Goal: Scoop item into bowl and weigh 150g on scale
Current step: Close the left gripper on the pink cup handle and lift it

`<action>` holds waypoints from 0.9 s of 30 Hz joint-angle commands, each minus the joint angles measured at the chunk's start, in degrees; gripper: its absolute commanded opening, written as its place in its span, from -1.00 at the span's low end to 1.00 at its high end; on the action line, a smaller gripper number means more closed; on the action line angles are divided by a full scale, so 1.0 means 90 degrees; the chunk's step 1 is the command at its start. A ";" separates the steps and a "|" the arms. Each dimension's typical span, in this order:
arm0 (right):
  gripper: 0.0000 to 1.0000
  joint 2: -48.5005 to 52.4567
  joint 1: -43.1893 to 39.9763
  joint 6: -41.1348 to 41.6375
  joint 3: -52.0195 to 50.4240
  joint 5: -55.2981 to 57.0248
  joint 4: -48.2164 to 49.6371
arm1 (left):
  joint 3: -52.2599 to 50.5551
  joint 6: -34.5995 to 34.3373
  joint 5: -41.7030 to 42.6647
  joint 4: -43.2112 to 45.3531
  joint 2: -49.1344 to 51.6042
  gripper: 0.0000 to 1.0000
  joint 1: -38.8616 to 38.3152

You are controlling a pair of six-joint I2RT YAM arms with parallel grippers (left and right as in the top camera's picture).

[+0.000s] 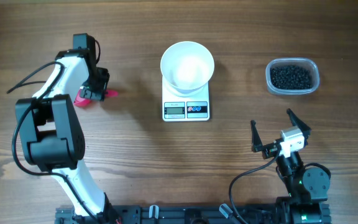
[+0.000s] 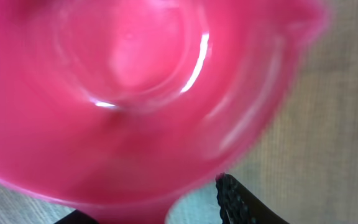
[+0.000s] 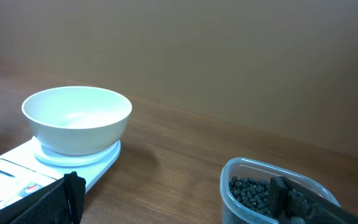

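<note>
Left claw (image 1: 96, 92): over the pink scoop (image 2: 135, 93) at the left of the desk (image 1: 135, 162). The wrist view shows only the scoop's blurred inside and one ribbed finger (image 2: 235, 202) at its lower edge. Whether the jaws are clamped on the scoop or merely stand around it cannot be told.
Right claw (image 1: 270, 118): jaws wide apart, holding nothing, at the front right of the desk, facing bowl and tub.
Item: black beads (image 1: 292, 76), all in the clear tub (image 1: 268, 76) at the right, well apart from the scale; none shows in the bowl.
Bowl (image 1: 173, 56): white, upright, empty, seated on the scale's platform.
Scale (image 1: 186, 109): mid-desk, display and buttons toward the robot; the reading is too small to tell.
Step in hand (judged): taking up the scoop; no scooping begun.
Risk, grip: a hold set off-centre on the smooth scoop may let it twist or slip on lifting.
Risk, transit: bowl and scale lie between scoop and tub, so a low pass could nudge the bowl and upset the reading.
Risk, spill: the beads are round and loose, and a tilted or overfull scoop would scatter them across the desk.
Risk, tub: probably light, it may slide when the scoop digs in unless steadied.
Risk, overshoot: too large a pour would pass the target weight.
</note>
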 commanded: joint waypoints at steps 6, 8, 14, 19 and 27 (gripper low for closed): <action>1.00 -0.0017 0.0019 0.0114 -0.0007 0.0112 0.0019 | 0.0172 0.0066 -0.0107 -0.0056 0.0058 -0.16 0.0202; 0.99 -0.0017 0.0019 0.0114 -0.0007 0.0109 0.0019 | 0.0172 0.0158 -0.0109 -0.0061 0.0058 -0.20 0.0202; 0.99 -0.0017 0.0019 0.0114 -0.0010 0.0109 0.0019 | 0.0172 0.0155 -0.0061 -0.0058 0.0058 -0.40 0.0202; 0.99 -0.0017 0.0019 0.0114 -0.0007 0.0109 0.0019 | 0.0172 0.0158 -0.0019 -0.0078 0.0058 -0.56 0.0202; 0.99 -0.0017 0.0019 0.0114 -0.0010 0.0109 0.0019 | 0.0172 0.0180 0.0299 -0.0143 -0.0002 -0.84 0.0202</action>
